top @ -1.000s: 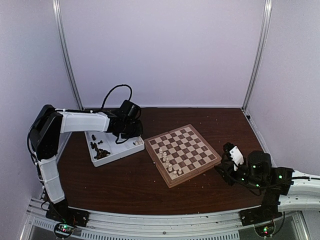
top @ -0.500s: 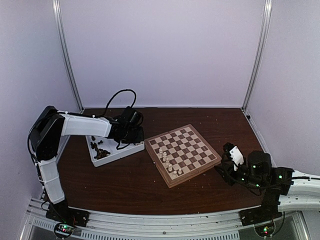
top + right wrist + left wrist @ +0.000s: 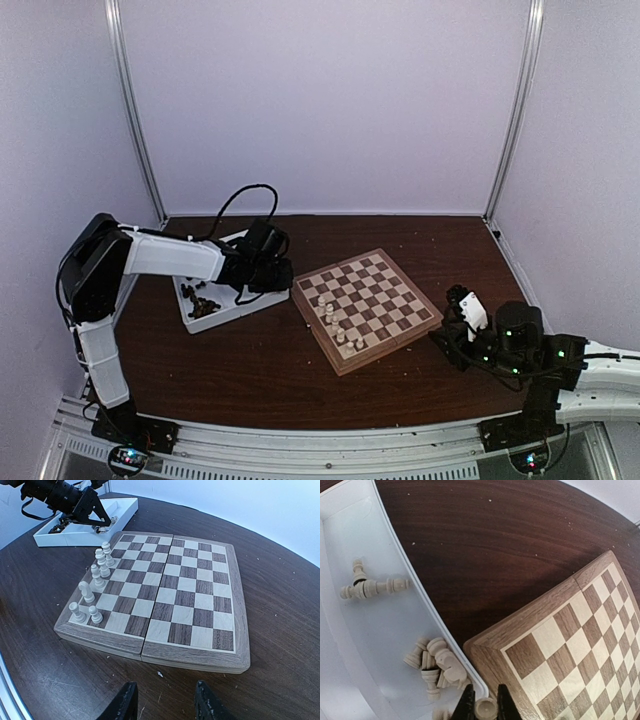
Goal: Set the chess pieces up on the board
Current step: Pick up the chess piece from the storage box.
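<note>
Left jaws pinched on a cream chess piece (image 3: 485, 708), above the gap between white tray (image 3: 395, 640) and chessboard (image 3: 385, 295).
The chessboard lies angled mid-counter (image 3: 250, 370), with standing cream pieces (image 3: 95, 576) along one side; the tray sits toward the counter's left edge. Right jaws hang partly open and empty near the right edge.

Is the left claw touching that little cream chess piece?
Touching. The left wrist view shows the left gripper clamped on the cream piece, no gap either side.
</note>
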Tool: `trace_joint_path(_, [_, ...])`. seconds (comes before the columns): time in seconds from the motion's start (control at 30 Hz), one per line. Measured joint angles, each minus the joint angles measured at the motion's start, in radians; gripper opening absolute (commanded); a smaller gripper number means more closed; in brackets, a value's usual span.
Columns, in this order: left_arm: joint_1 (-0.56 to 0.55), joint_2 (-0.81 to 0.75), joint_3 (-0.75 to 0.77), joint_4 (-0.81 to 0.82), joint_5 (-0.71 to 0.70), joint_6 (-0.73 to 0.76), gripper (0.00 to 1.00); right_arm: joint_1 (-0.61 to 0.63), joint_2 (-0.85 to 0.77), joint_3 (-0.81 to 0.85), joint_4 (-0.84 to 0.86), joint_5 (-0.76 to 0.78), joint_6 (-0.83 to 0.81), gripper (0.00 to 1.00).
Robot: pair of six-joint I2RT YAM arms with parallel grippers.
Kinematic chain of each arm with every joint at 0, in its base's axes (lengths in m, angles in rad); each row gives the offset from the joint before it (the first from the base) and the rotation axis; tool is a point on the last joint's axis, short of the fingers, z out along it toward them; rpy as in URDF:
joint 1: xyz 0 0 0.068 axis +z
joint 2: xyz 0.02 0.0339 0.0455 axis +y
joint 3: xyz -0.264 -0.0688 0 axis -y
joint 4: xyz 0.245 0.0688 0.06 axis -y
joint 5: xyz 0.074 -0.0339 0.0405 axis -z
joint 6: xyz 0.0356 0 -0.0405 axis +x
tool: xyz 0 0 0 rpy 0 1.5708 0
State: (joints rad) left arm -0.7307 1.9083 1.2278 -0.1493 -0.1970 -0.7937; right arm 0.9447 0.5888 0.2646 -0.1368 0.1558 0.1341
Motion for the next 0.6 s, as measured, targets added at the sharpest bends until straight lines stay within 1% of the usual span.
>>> trace_joint_path(0.6, [-0.002,0.0,-0.011,-0.001,-0.011,0.004,0.0,0.0,0.0,0.0,0.0,0.0,0.0,0.4])
